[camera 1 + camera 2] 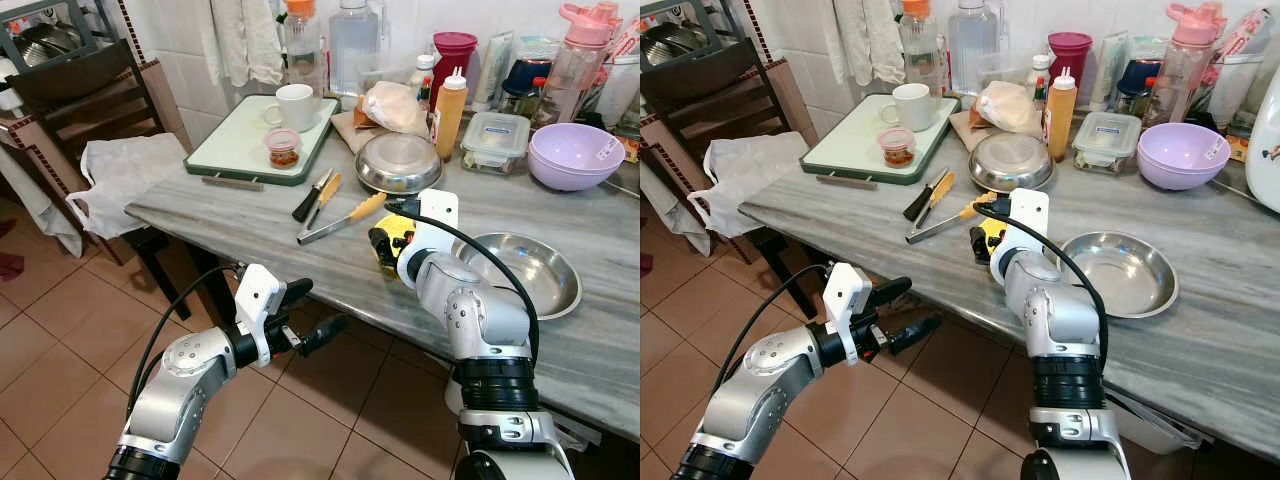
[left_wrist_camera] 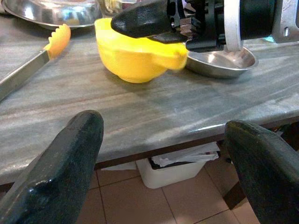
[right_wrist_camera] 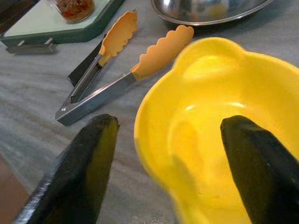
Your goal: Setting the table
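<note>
A small yellow bowl (image 3: 219, 130) stands on the grey marble table (image 1: 250, 235) near its front edge. My right gripper (image 3: 170, 126) is open and straddles the bowl's rim, one finger inside and one outside. In the head views the wrist covers most of the yellow bowl (image 1: 386, 242). My left gripper (image 1: 318, 308) hangs open and empty in front of the table's front edge, to the left of the bowl. In its wrist view the left gripper (image 2: 163, 135) points at the yellow bowl (image 2: 135, 60). An empty steel dish (image 1: 535, 275) lies to the bowl's right.
Yellow-tipped tongs (image 1: 340, 218) and a black-handled utensil (image 1: 310, 195) lie just left of the bowl. Farther back are a steel bowl (image 1: 400, 162), a green tray (image 1: 240, 150) with a white cup (image 1: 293, 105) and a jar (image 1: 283, 148), a purple bowl (image 1: 575, 155), and bottles. A chair (image 1: 90, 90) stands at left.
</note>
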`<state>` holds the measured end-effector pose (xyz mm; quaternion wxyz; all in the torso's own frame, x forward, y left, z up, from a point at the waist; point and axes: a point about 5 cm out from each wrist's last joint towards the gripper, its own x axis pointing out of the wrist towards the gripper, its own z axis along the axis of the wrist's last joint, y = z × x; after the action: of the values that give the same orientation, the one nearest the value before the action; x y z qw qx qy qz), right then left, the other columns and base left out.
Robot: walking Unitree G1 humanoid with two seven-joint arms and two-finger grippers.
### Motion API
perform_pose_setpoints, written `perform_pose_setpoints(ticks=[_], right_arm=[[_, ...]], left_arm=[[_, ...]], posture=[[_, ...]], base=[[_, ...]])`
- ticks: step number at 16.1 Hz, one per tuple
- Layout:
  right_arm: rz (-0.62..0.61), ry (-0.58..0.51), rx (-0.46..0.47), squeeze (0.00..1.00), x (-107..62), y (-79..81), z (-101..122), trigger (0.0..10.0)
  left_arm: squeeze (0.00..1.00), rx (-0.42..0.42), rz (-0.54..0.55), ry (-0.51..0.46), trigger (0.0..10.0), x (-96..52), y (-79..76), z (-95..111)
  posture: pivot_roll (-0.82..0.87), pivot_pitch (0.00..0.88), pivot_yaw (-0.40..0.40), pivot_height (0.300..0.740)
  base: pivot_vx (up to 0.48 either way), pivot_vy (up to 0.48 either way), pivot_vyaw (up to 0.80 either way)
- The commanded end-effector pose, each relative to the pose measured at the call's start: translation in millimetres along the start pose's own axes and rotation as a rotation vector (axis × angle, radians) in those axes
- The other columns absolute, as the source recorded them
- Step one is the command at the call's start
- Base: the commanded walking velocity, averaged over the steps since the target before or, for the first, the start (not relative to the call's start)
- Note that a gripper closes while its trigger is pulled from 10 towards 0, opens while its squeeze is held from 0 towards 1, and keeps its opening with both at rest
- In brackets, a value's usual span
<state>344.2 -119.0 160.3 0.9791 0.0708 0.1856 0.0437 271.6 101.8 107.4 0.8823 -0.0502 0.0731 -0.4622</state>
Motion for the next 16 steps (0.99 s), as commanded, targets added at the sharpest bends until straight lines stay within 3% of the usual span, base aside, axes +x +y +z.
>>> perform_pose_setpoints(ticks=[1, 5, 7, 10, 16], right_arm=[[-0.085, -0.148, -0.113, 1.00, -10.6, -22.4, 23, 10.0], [-0.143, -0.223, -0.160, 1.00, -19.5, -34.9, 33, 10.0], [-0.193, -0.232, -0.171, 1.00, -27.7, -51.0, 29, 10.0], [-0.203, -0.224, -0.182, 1.00, -32.0, -59.2, 22, 10.0], [-0.165, -0.362, -0.242, 1.00, -49.9, -55.6, 18, 10.0]], left_arm=[[0.00, 0.006, -0.024, 0.005, 10.0, 1.0, 1.0, 4], [0.00, 0.011, -0.028, -0.001, 10.0, 2.2, 1.4, 6], [0.00, 0.010, -0.034, -0.004, 10.0, 1.9, 1.4, 7], [0.00, 0.011, -0.036, -0.007, 10.0, 3.4, 1.3, 8], [0.00, 0.060, 0.188, -0.110, 10.0, 4.5, 16.2, 16]], posture=[[-0.11, 0.000, 0.076, 0.740], [-0.12, 0.000, 0.075, 0.740], [-0.12, 0.000, 0.074, 0.740], [-0.13, 0.000, 0.073, 0.740], [-0.14, 0.000, 0.073, 0.740]], base=[[0.000, 0.000, 0.00], [0.000, 0.000, 0.00], [0.000, 0.000, 0.00], [0.000, 0.000, 0.00], [0.000, 0.000, 0.00]])
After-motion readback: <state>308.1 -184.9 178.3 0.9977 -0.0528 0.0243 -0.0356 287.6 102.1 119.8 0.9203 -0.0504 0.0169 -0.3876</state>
